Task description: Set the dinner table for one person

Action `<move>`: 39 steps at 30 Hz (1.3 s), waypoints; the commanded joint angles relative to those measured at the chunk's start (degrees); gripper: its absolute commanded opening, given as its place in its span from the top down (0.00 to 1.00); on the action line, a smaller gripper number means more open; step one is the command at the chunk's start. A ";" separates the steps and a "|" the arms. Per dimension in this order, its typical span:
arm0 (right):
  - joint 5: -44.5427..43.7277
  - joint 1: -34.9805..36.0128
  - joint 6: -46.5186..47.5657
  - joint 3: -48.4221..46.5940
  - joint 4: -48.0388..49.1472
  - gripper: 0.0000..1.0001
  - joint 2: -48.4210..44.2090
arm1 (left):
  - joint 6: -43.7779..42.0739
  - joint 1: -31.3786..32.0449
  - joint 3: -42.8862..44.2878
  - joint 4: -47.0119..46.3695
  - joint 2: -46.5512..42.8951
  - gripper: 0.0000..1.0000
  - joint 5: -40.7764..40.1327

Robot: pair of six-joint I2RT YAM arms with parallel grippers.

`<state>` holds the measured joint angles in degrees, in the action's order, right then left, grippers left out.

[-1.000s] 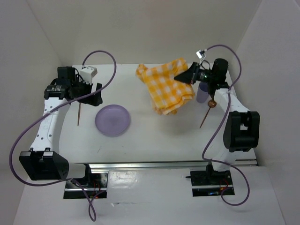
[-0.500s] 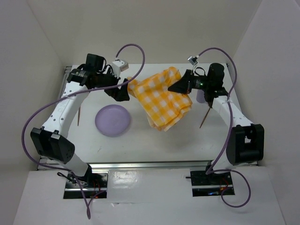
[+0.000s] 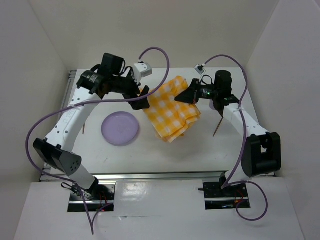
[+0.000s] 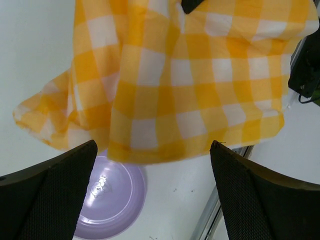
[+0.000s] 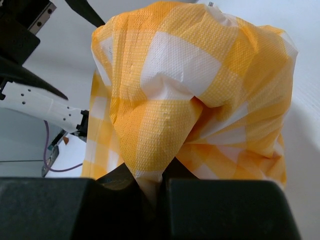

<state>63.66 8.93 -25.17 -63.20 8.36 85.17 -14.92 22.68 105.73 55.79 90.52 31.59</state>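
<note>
Right fingers point(image 3: 184, 96) pinch a bunched cloth point(image 3: 172, 112) fold, left fingers point(image 3: 141, 104) spread beside its hanging edge (nothing gripped): slip at that pinch could drop cloth onto table beside plate point(image 3: 120, 128).

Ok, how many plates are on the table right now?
1: a purple plate on the table's left side, beside the hanging checked cloth. The cloth could hide another.

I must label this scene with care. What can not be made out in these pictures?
- Left wrist: purple plate, upper part hidden by the checked cloth.
- Top: thin wooden utensil, upper end behind the right arm; kind too small to tell.
- Right wrist: the cloth fills the view, hiding most of the dinner table.
</note>
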 commanded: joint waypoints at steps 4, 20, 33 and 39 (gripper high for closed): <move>-2.57 2.59 2.93 -1.84 -1.32 1.00 -3.16 | 1.90 3.78 4.92 3.01 8.70 0.00 -9.52; -12.85 4.96 6.70 -7.63 -13.18 0.32 -0.27 | 2.08 4.31 9.75 5.12 11.34 1.00 -5.66; -49.49 4.96 8.74 -12.22 -30.85 0.03 -5.17 | 7.63 4.91 17.31 -3.60 6.42 1.00 -13.22; -49.78 4.96 4.34 -4.05 -32.62 0.03 -8.26 | 0.07 7.46 5.39 3.62 8.79 1.00 -16.30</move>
<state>16.82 13.47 -18.39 -70.57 -21.21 79.18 -10.50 28.42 116.79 55.42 98.19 17.10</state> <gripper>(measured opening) 0.968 0.010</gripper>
